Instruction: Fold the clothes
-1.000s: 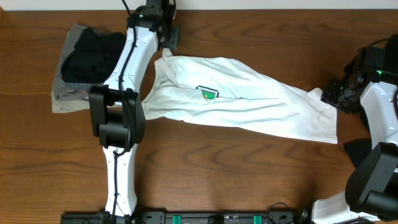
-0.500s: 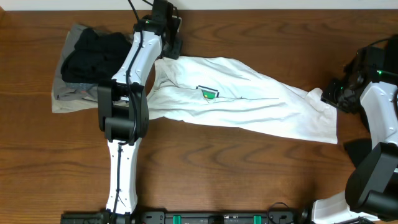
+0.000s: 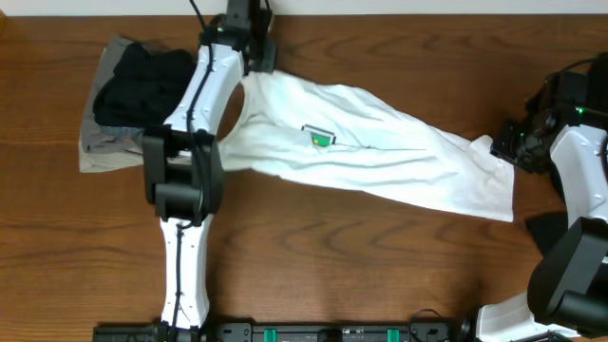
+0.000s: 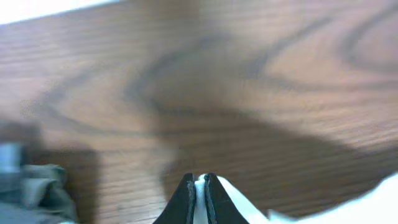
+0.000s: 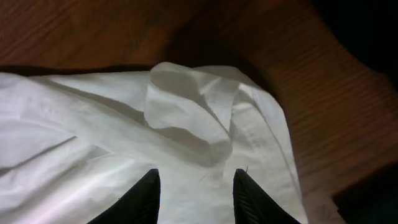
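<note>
overhead even, sharp | left wrist blurred | right wrist dim corners

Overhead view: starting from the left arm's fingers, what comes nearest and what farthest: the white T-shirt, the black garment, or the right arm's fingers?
1. white T-shirt: its top corner is pinched in the left fingers.
2. black garment: close by, to their left.
3. right fingers: far across, at the shirt's other end.

Count on the bench [image 3: 332,266]: one white T-shirt [image 3: 399,157], one black garment [image 3: 142,81], one grey-khaki garment [image 3: 100,157]. Green print [image 3: 319,139] on the T-shirt: one. Robot arms: two, left arm [image 3: 204,85] and right arm [image 3: 579,171].
</note>
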